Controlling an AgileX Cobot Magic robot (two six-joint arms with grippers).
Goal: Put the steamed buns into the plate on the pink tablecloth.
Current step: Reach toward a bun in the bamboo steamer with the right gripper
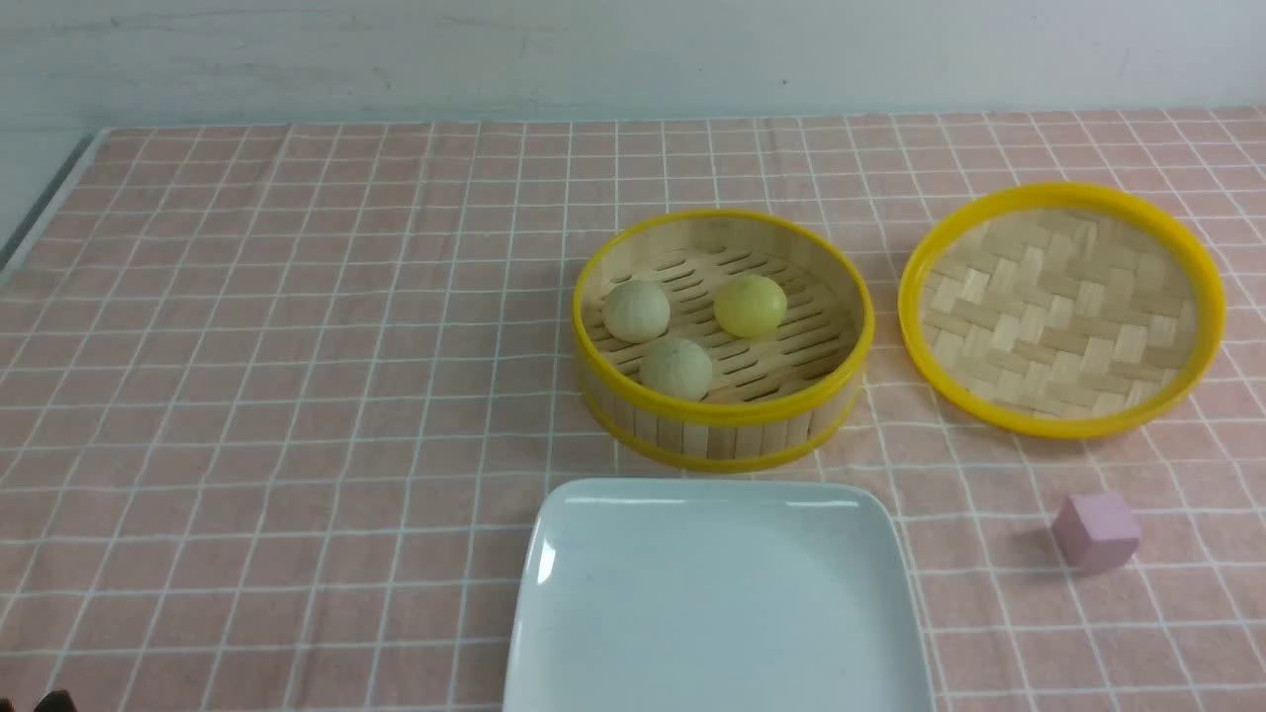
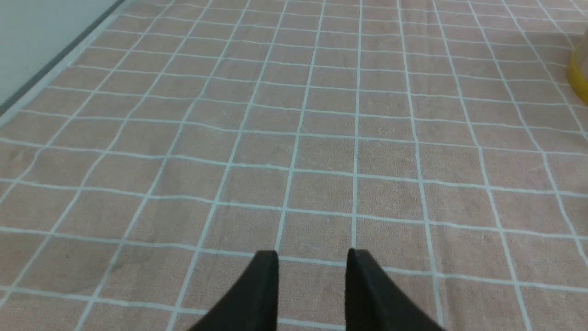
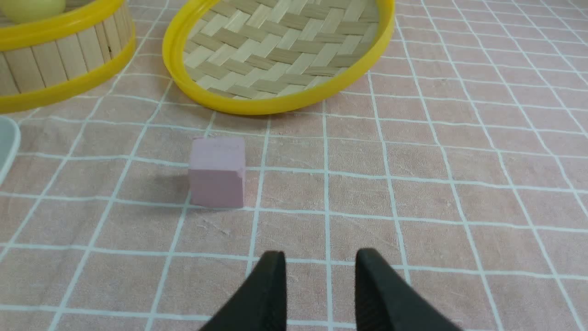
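All three buns [image 1: 677, 369] sit in the far basket [image 1: 723, 436], none on the near plate [image 1: 722, 603], and both robot hands' fingers [image 2: 266, 289] [image 3: 274, 289] are spread, holding nothing.

Lose the plate [image 1: 717, 603] past the front view's bottom edge; can't identify the dark scrap [image 1: 49, 702] lower left. Get just a sliver of steamer [image 2: 579, 78] in the left wrist view.
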